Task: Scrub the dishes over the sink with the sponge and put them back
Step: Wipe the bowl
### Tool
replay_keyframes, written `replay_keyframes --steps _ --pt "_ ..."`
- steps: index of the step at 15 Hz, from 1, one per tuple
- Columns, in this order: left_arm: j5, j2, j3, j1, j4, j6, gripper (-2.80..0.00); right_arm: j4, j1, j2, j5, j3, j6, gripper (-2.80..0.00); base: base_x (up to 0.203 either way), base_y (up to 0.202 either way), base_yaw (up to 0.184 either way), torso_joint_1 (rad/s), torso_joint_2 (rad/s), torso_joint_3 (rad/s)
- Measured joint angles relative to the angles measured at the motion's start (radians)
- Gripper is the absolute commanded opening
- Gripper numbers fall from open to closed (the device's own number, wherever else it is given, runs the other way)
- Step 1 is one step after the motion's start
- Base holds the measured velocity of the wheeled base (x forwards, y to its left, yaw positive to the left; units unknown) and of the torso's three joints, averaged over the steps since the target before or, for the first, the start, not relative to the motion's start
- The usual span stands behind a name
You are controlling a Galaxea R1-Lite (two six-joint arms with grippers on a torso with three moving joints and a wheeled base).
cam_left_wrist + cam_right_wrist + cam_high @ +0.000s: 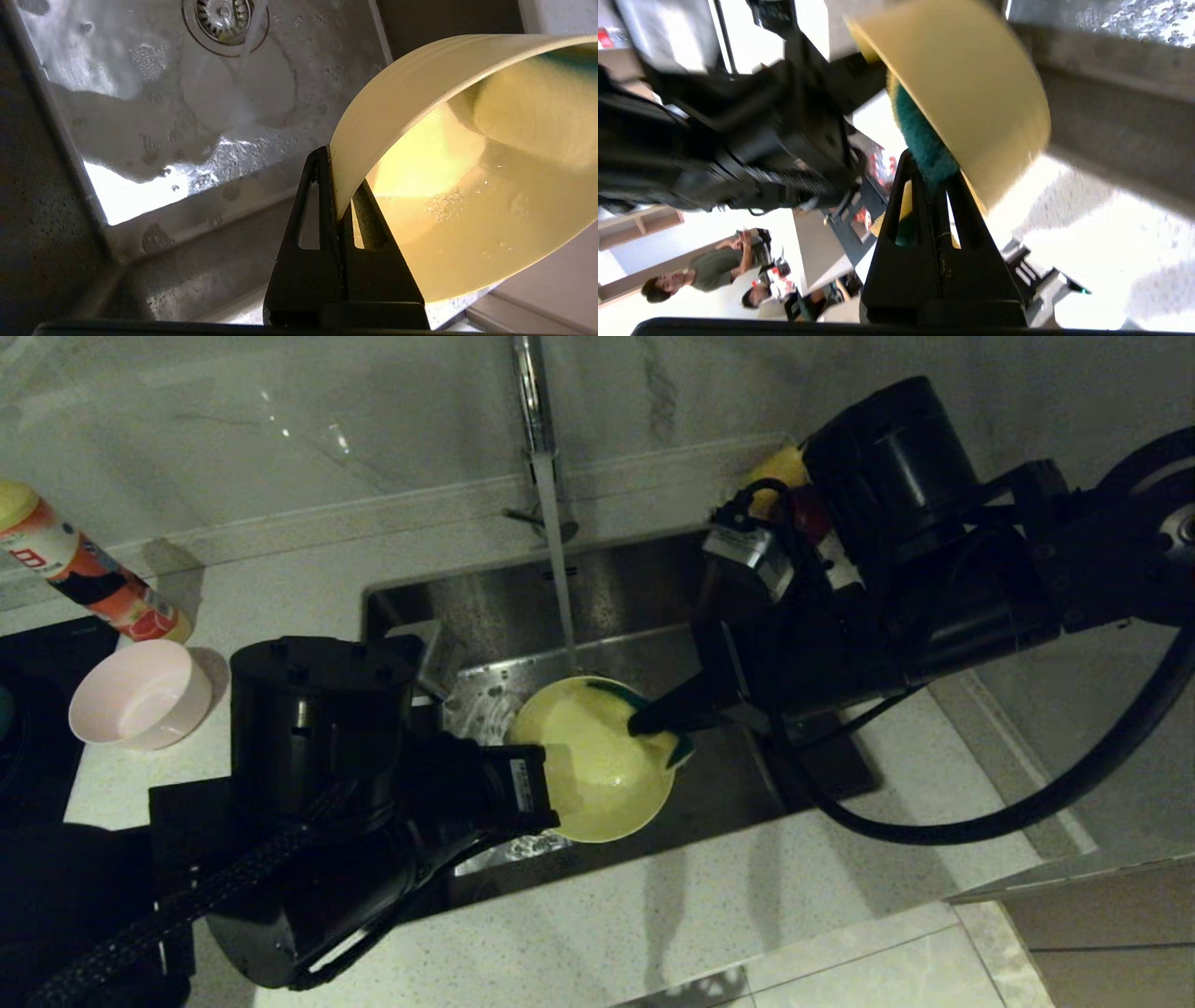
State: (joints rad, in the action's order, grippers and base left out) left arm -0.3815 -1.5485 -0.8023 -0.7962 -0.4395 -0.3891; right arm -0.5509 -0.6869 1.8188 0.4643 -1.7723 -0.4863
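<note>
1. Right gripper [658, 721] clamped on the sponge [674, 747], reaching from three o'clock toward the middle of the head view, over the sink [616, 607].
2. Sponge pressed against the inside of the yellow bowl [597, 770] at its rim, on the bowl's two o'clock side; dark green scouring layer [924, 149] showing between the black fingers [903, 205] in the right wrist view, yellow foam glimpsed through the finger slots.
3. Left gripper [338, 186] pinched tight on the yellow bowl's wall [402, 93], one finger [310, 200] outside and one inside the rim; left arm coming in from seven o'clock in the head view.
4. Yellow bowl held tilted above the sink basin near centre frame, opening turned up and toward the right gripper; inside wet, with droplets and small bubbles on the wall [448, 205].
5. Sink basin wet and splashed, round drain strainer [224, 14] at its floor; faucet [534, 401] at twelve o'clock running a thin stream of water [560, 579] down just past the bowl's far rim.
6. Pink bowl [140, 695] on the counter [653, 915] at nine o'clock, upright, nothing visible inside.
7. Bottle [89, 579] with an orange label and yellow cap at ten o'clock, just behind the pink bowl, leaning in the frame.
</note>
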Motion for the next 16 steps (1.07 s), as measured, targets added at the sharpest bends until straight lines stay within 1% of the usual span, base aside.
replay_keyframes --steps 4,7,11,16 --pt "0.0 0.001 -0.001 0.023 0.0 -0.004 -2.8 0.004 -0.006 -0.009 0.006 0.074 0.001 -2.8 0.0 0.0 0.0 0.0 0.0 0.0" --pt "-0.001 0.002 -0.003 0.026 -0.001 -0.016 -2.8 0.007 -0.025 0.002 0.01 0.089 0.0 -2.8 0.0 0.0 0.0 0.0 0.0 0.0" --pt "0.0 0.002 -0.008 0.026 -0.001 -0.016 -2.8 0.013 -0.051 0.028 0.011 0.069 -0.001 -2.8 0.0 0.0 0.0 0.0 0.0 0.0" --pt "0.001 -0.001 -0.021 0.025 -0.001 -0.015 -2.8 0.014 -0.053 0.043 0.011 0.005 -0.007 -2.8 0.0 0.0 0.0 0.0 0.0 0.0"
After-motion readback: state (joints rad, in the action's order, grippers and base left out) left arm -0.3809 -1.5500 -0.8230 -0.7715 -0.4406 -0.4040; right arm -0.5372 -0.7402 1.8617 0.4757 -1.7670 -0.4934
